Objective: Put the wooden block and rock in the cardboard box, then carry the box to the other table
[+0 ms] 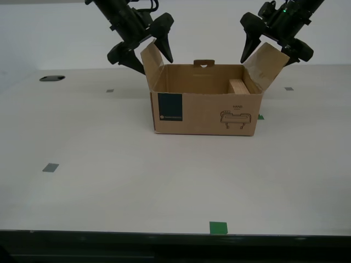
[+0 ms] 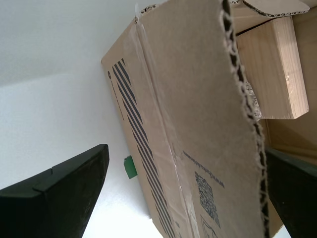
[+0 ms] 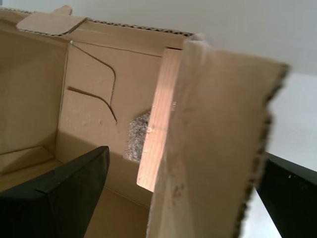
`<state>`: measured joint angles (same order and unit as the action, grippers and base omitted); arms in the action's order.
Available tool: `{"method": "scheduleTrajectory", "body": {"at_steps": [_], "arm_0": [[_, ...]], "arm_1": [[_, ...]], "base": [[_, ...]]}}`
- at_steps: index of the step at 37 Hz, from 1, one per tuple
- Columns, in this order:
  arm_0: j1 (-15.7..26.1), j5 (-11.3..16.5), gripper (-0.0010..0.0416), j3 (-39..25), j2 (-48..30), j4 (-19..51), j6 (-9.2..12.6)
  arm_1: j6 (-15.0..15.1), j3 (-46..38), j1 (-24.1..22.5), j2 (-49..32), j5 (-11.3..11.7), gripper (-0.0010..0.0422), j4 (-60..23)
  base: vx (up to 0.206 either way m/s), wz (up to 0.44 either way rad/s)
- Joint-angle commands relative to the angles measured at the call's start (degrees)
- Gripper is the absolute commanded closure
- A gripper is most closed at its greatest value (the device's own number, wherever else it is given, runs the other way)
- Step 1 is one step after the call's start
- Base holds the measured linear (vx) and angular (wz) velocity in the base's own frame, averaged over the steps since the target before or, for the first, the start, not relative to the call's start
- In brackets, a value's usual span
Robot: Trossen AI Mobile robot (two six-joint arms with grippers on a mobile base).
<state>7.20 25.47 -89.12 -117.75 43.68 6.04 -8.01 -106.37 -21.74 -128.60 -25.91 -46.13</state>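
Observation:
The cardboard box [image 1: 203,112] stands open on the table, its teal label facing the camera. The wooden block [image 1: 238,86] lies inside against the wall at the exterior view's right. A small speckled grey rock [image 3: 137,136] sits beside the block [image 3: 158,114]. My first gripper [image 1: 153,63] is open and straddles the side flap at the exterior view's left. My second gripper [image 1: 267,60] is open astride the opposite flap, with the block [image 2: 270,69] and the rock [image 2: 251,100] just inside. The other table is out of view.
The box rests on a smooth off-white table [image 1: 109,181] with a black hole [image 1: 52,78] at the back of the exterior view's left. Green tape marks [image 1: 218,227] dot the surface; one [image 2: 130,166] lies by the box's side.

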Motion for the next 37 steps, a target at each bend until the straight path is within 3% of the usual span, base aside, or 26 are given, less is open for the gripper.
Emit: {"method": "scheduleTrajectory", "body": {"at_steps": [1, 11, 16, 37], "arm_0": [[0.35, -0.22, 0.0035, -0.02, 0.02, 0.00, -0.09], [0.42, -0.22, 0.0071, -0.02, 0.02, 0.52, -0.22], [0.46, -0.22, 0.0109, -0.02, 0.02, 0.50, -0.13], [0.74, -0.20, 0.0331, -0.02, 0.02, 1.40, -0.02]], "arm_1": [[0.07, -0.02, -0.07, 0.02, -0.09, 0.0014, 0.00], [0.07, -0.02, -0.09, 0.02, -0.04, 0.0015, -0.02], [0.00, -0.02, -0.11, 0.02, -0.04, 0.0037, -0.09], [-2.14, 0.44, -0.11, 0.00, 0.17, 0.0295, 0.39]], "base": [[0.000, 0.000], [0.000, 0.000], [0.000, 0.000], [0.000, 0.000]]}}
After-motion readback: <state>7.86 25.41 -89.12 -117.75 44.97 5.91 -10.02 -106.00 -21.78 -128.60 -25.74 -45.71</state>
